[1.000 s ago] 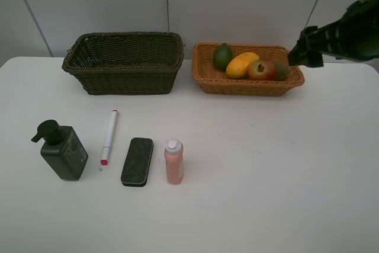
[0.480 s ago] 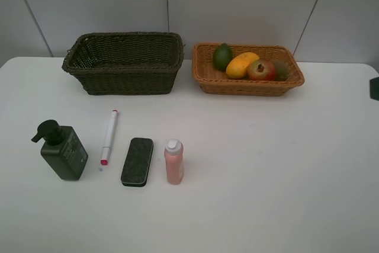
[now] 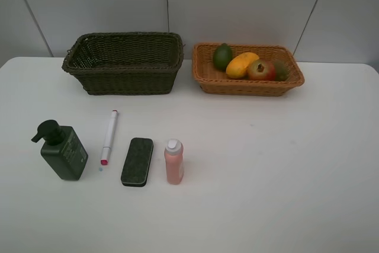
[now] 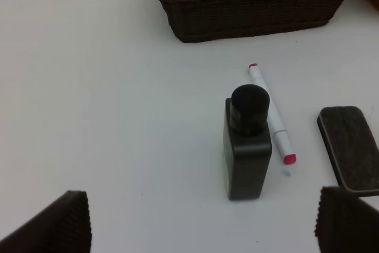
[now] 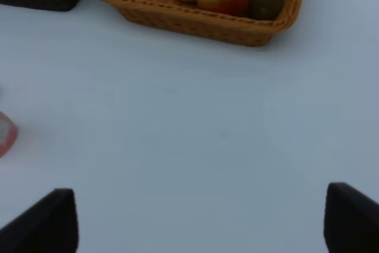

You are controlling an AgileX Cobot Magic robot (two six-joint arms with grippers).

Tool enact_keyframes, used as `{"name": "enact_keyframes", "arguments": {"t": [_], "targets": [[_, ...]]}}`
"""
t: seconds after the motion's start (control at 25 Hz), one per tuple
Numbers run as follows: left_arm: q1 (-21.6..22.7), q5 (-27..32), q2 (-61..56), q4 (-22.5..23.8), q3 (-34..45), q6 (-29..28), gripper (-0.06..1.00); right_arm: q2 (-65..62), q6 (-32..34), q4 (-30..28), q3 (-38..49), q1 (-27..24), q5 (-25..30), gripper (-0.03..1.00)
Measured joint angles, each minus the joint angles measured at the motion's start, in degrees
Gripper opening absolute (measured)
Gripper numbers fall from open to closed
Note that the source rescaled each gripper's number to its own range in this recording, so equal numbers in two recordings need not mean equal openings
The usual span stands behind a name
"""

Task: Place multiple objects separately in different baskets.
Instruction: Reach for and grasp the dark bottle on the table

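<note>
The orange-tan basket (image 3: 246, 87) at the back right holds the green lime (image 3: 222, 56), mango (image 3: 242, 64), red pomegranate (image 3: 261, 70) and brown kiwi (image 3: 280, 70). The dark green-brown basket (image 3: 127, 81) stands to its left and looks empty. On the table in front stand the dark pump bottle (image 3: 62, 151), marker (image 3: 109, 137), eraser pad (image 3: 137, 161) and small pink bottle (image 3: 173, 162). No gripper shows in the exterior view. My left gripper (image 4: 201, 229) is open, above the table near the pump bottle (image 4: 247, 140). My right gripper (image 5: 198, 223) is open and empty, facing the orange basket (image 5: 195, 22).
The white table (image 3: 266, 164) ends at a grey wall behind the baskets. In the left wrist view the marker (image 4: 271, 114) and eraser pad (image 4: 350, 155) lie beside the bottle. The pink bottle (image 5: 5, 134) shows at the edge of the right wrist view.
My right arm, which was over the right end of the orange basket a second ago, has pulled back out of the exterior view. The objects have not moved.
</note>
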Motion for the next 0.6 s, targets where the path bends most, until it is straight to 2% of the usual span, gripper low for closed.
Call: {"name": "enact_keyframes", "arguments": {"t": [0.16, 0.28, 0.36, 0.6], "targets": [[0.0, 0.0, 0.0, 0.0, 0.0, 0.0, 1.00, -5.8, -1.5, 0.1, 3.7, -3.3, 0.1, 1.00], [0.0, 0.0, 0.0, 0.0, 0.0, 0.0, 1.00, -9.5, -1.7, 0.1, 5.3, -6.0, -2.2, 1.00], [0.0, 0.0, 0.0, 0.0, 0.0, 0.0, 1.00, -10.4, -1.8, 0.1, 6.0, -8.0, -4.6, 1.00], [0.0, 0.0, 0.0, 0.0, 0.0, 0.0, 1.00, -10.4, -2.3, -0.1, 7.0, -12.0, -5.1, 1.00]]}}
